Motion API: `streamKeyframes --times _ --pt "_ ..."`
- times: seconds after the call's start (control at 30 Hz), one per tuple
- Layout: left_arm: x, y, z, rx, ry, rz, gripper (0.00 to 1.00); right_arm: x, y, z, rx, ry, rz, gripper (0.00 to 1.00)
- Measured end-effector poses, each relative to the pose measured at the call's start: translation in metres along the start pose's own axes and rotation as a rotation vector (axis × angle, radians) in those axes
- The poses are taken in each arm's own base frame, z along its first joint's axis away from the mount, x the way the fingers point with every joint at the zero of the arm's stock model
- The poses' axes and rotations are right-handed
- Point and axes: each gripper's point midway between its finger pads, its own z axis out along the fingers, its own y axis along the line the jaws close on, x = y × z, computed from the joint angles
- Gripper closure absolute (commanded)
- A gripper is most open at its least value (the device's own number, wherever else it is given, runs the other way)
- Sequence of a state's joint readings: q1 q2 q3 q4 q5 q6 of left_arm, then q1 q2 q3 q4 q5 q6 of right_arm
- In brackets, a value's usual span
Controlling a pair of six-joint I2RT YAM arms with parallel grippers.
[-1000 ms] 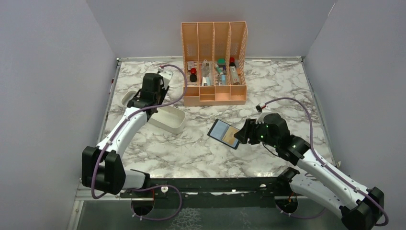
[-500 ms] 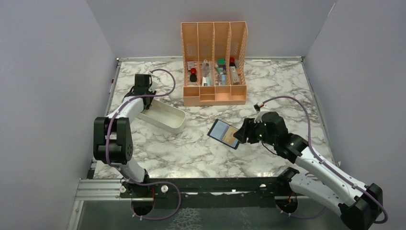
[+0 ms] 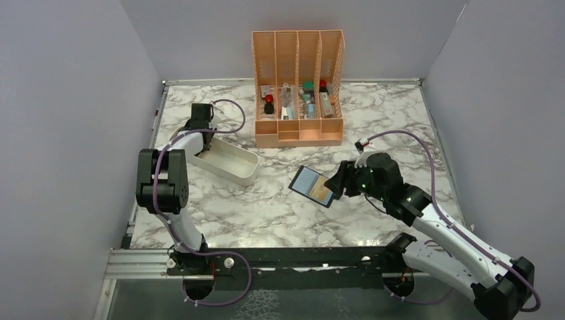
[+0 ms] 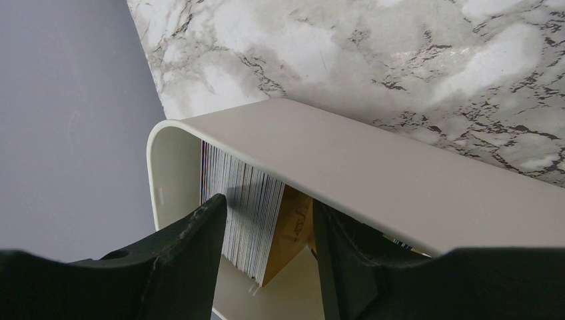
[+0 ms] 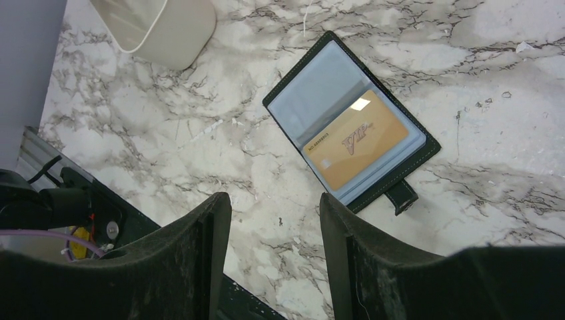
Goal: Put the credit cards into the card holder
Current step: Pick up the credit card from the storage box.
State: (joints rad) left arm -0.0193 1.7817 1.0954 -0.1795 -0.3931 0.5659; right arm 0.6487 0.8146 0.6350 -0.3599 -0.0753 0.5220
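So the card holder (image 5: 350, 123) hasn't budged, it's lying open flat on the worktop (image 3: 266, 207) just ahead of the right claw (image 5: 273, 213), with one gold card (image 5: 355, 140) already sitting in its clear pocket and the other pocket looking bare. The right claw is basically where it was a second ago, fingers apart, holding nothing, just hovering by the clasp end. The real change is on the other side: the left arm has folded up and swung its left claw (image 4: 266, 223) to the far end of the white tray (image 4: 366, 153), and now it's pointing down into it at a slant. Directly below that claw is the rest of the credit cards (image 4: 243, 213), a stack standing on edge against the tray's end wall. Its fingers are spread, straddling the stack, nothing pinched yet as far as I can see. Looks to me like it's lining up to grab the next card, so one in and plenty to go
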Motion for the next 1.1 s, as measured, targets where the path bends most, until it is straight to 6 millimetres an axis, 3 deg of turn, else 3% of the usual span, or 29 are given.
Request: streamKeyframes --times 0.27,0.8,1.1 --pt "-0.002 0.005 0.0 -0.019 -0.001 0.003 0.59 0.0 0.0 0.0 -0.001 -0.001 0.0 0.43" --pt "-0.014 0.02 -0.01 -0.051 -0.036 -0.003 0.68 -0.001 0.001 -0.001 -0.002 -0.003 0.0 0.43" --pt "-0.014 0.02 -0.011 -0.053 -0.036 -0.001 0.78 -0.001 0.001 -0.001 -0.003 -0.004 0.0 0.43"
